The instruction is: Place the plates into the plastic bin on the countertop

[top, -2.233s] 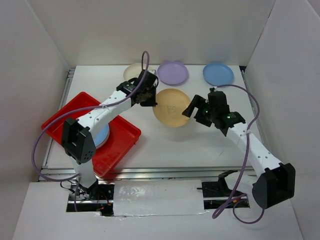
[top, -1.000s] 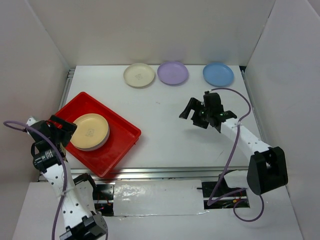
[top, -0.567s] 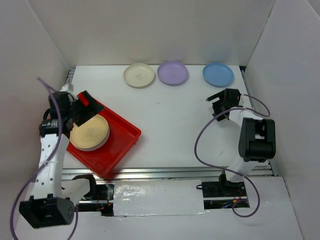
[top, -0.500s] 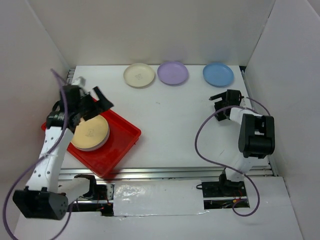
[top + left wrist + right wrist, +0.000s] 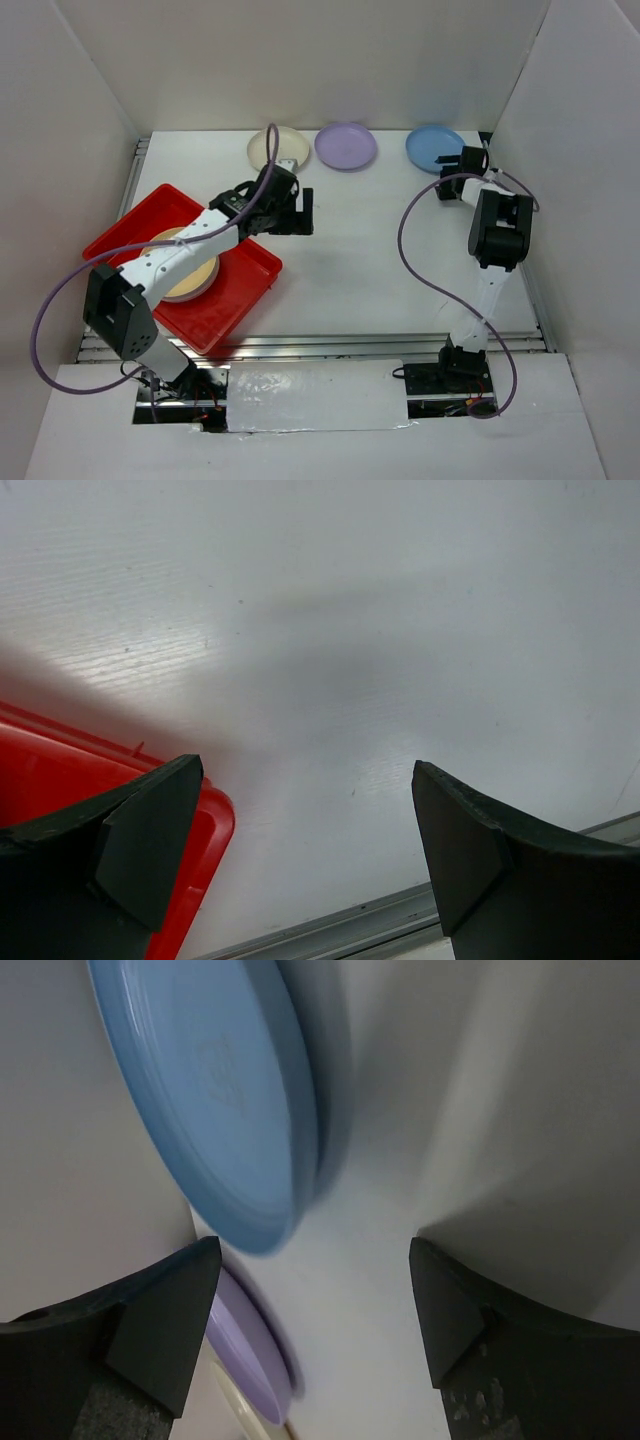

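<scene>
Three plates lie in a row at the back of the countertop (image 5: 350, 270): cream (image 5: 272, 150), purple (image 5: 346, 146) and blue (image 5: 430, 147). A yellow-orange plate (image 5: 190, 285) rests in the red plastic bin (image 5: 240, 285), partly hidden under my left arm. My left gripper (image 5: 303, 212) hovers open just beyond the bin's right corner, holding nothing. The left wrist view shows that gripper (image 5: 305, 780) over bare table with the bin's corner (image 5: 205, 825) beside one finger. My right gripper (image 5: 452, 172) is open at the blue plate's near right edge. In its wrist view the right gripper (image 5: 315, 1260) sits just short of the blue plate (image 5: 220, 1090).
The purple plate (image 5: 250, 1350) and a sliver of the cream plate (image 5: 232, 1408) show behind the blue one. A metal rail (image 5: 350, 925) runs along the table edge. White walls close in on three sides, and the right arm stands close to the right wall.
My left arm swung from the bin's left side across it to the bin's right corner. My right gripper moved back to the blue plate and its jaws narrowed slightly.
</scene>
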Robot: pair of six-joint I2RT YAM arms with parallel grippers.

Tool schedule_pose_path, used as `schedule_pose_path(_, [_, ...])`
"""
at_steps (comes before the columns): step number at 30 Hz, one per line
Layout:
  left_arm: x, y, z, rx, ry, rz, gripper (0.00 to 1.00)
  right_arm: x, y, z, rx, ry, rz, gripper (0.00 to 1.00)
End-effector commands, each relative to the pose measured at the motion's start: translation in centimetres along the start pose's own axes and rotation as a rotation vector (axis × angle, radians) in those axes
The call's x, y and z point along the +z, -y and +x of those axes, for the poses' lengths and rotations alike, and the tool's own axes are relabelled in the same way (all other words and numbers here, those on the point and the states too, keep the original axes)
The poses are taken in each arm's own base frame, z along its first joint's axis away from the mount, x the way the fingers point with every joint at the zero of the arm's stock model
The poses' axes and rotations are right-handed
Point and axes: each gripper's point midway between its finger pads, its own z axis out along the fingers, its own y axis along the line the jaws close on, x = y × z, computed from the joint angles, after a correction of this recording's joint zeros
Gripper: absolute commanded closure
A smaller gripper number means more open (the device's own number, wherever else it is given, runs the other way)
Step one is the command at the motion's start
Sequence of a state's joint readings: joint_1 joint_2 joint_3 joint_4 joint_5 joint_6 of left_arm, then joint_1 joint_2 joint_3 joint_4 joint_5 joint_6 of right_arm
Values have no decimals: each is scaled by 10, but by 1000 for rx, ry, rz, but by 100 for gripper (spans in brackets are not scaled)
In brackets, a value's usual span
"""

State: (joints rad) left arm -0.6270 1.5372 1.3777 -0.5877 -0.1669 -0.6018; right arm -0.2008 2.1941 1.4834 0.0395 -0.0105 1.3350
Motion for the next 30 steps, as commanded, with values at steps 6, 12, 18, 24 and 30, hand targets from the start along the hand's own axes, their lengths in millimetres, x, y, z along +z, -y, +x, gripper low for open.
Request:
schedule_pose_path(6, [3, 25, -13, 60, 56, 17, 1, 39, 11, -23, -20, 10, 144, 43])
schedule_pose_path(12, [11, -1, -14, 42, 40, -53, 1, 40, 7, -24, -42, 10, 134, 87])
schedule_pose_path(18, [7, -23, -15, 11, 39, -66, 1, 10, 3, -16, -60, -5, 107, 100])
schedule_pose_path(24, [-13, 6, -41, 85, 99, 60, 1, -69, -7, 22, -401, -161, 3, 100])
schedule_pose_path(30, [-16, 24, -68, 99, 141, 171, 1, -144, 30, 125, -684, -428, -87, 100])
